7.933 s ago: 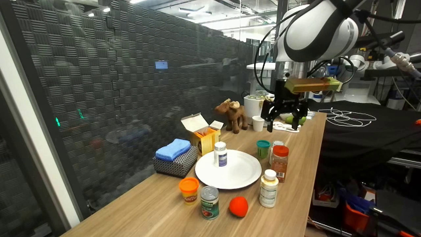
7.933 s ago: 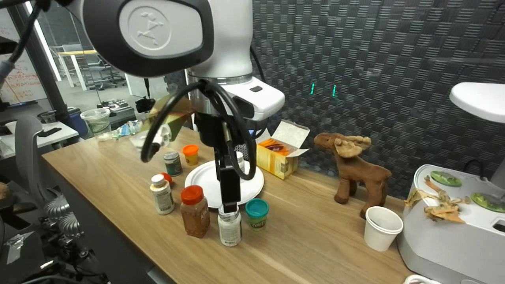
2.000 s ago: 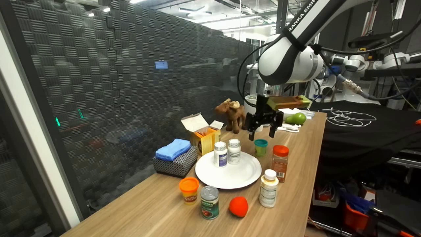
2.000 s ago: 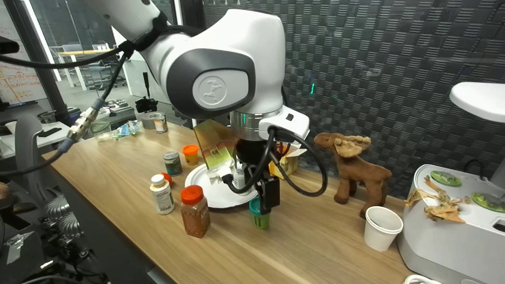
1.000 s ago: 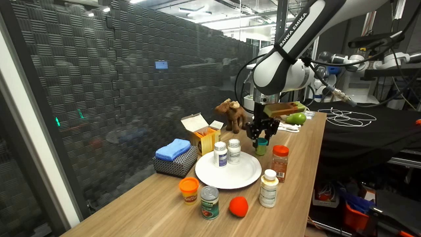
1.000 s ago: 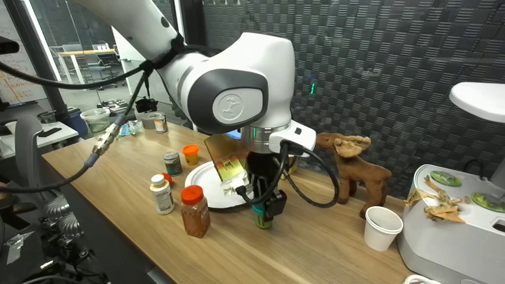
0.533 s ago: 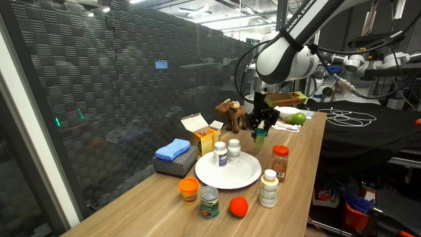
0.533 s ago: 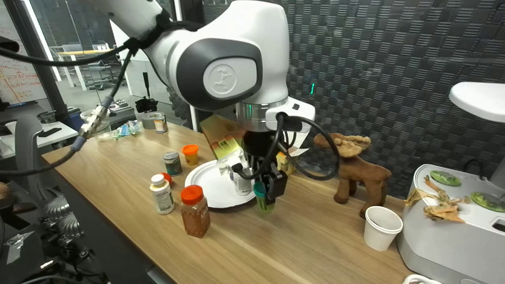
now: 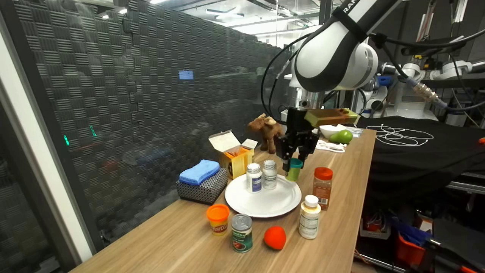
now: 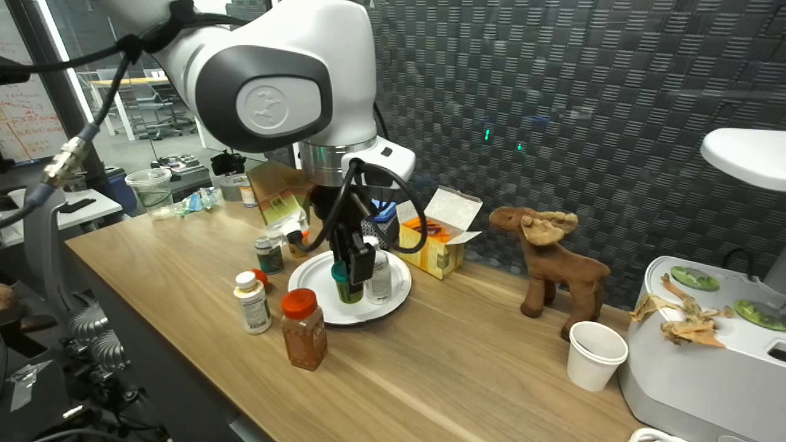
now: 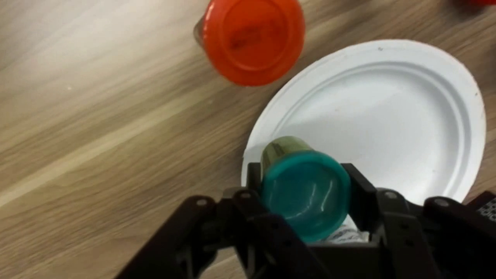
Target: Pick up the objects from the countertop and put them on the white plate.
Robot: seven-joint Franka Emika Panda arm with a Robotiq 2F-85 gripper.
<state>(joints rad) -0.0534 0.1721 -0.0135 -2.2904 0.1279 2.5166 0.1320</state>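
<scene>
- Sitting nearest in an exterior view, one can (image 9: 241, 236) with a green label and one orange ball (image 9: 275, 238) were near each other on one long wooden countertop (image 9: 182, 242).
- One yellow tub (image 9: 219, 228) with an orange lid was just beside the can.
- One white and yellow bottle (image 9: 309, 222) stood just past the ball, and one jar (image 9: 322, 191) with a red lid stood right behind that bottle.
- One round white plate (image 9: 265, 206) came next. Two white bottles (image 9: 254, 180) stood on its back part, side by side.
- One gray patterned box (image 9: 204, 188) was near the plate, with one blue block (image 9: 199, 171) lying on top.
- One black claw (image 9: 294, 165) was at the far edge of the plate, under one white and black arm (image 9: 322, 57). It had a grip on one green tub (image 11: 306, 193) with a teal lid. In the wrist view, its two fingers (image 11: 360, 193) were on both sides of the lid. The green tub was at the plate's edge, near the two white bottles, and it leaned a bit. I could not tell if its bottom touched the plate.
- One open yellow box (image 9: 237, 163) had its flaps up, and one brown toy moose (image 9: 268, 133) stood behind it.
- Farthest away on the countertop were one white cord (image 9: 330, 146), one green fruit (image 9: 342, 136) and one white bowl (image 9: 328, 131).
</scene>
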